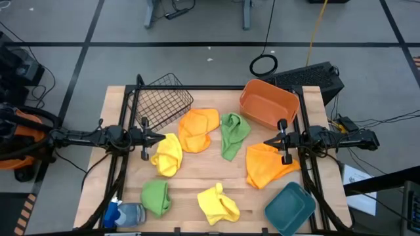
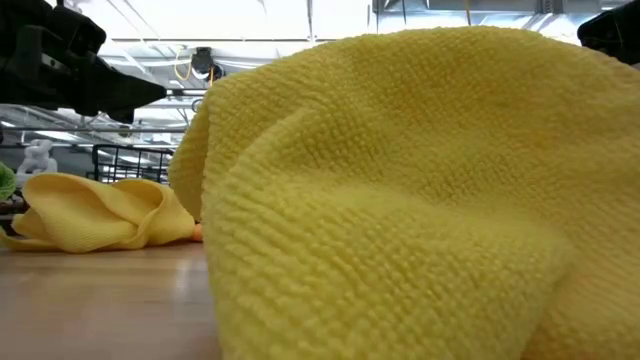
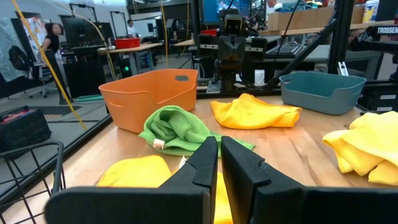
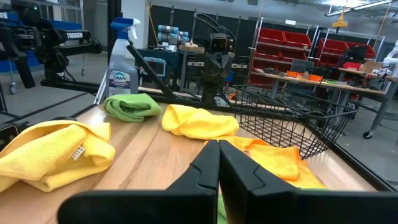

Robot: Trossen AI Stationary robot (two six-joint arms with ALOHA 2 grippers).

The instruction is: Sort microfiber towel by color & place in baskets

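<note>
Six towels lie loose on the wooden table. One yellow towel (image 1: 168, 155) sits just past my left gripper (image 1: 157, 137), the other yellow towel (image 1: 218, 204) near the front edge, filling the low view (image 2: 400, 200). An orange towel (image 1: 198, 128) and a green towel (image 1: 233, 134) lie mid-table. The second orange towel (image 1: 268, 165) is below my right gripper (image 1: 268, 142). The second green towel (image 1: 156, 196) is front left. The wire basket (image 1: 161, 98) stands far left, the orange basket (image 1: 269, 103) far right, the teal basket (image 1: 290, 208) front right. Both grippers (image 3: 219, 162) (image 4: 217, 165) are shut and hover above the table.
A blue-and-white spray bottle (image 1: 125, 213) stands at the front left corner, beside the green towel. Bare wood shows between the towels in the middle front (image 1: 190, 177). The arms' black frames run along both table sides. People stand in the room behind, far from the table.
</note>
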